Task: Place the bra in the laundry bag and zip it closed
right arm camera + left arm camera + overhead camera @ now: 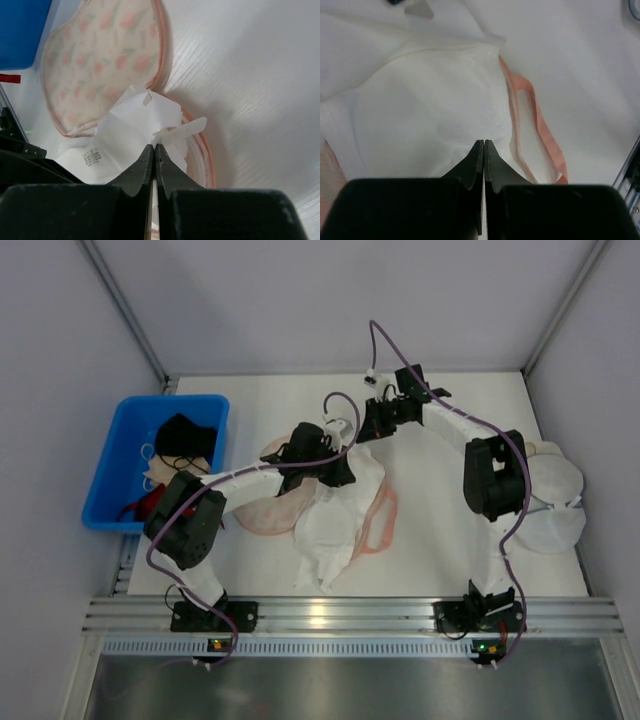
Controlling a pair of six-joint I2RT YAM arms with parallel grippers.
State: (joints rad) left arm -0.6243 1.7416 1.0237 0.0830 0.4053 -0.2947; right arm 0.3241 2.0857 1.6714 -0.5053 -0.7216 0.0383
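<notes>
The laundry bag (262,512) lies open in the middle of the table, its peach printed lobe on the left and its pink zip rim (386,520) on the right. The white bra (330,525) lies over the right lobe. My left gripper (340,472) is shut, its tips empty just above the bra. In the left wrist view the gripper (484,142) is over a cup, beside the pink rim (540,125). My right gripper (368,430) is shut on the bra's far edge. In the right wrist view white fabric (130,125) bunches at the gripper (154,145), with the printed lobe (100,60) beyond.
A blue bin (120,455) at the left holds a black garment (185,435) and a red one (140,505). Plain white round domes (555,500) lie at the right edge behind the right arm. Enclosure walls close in the back and sides.
</notes>
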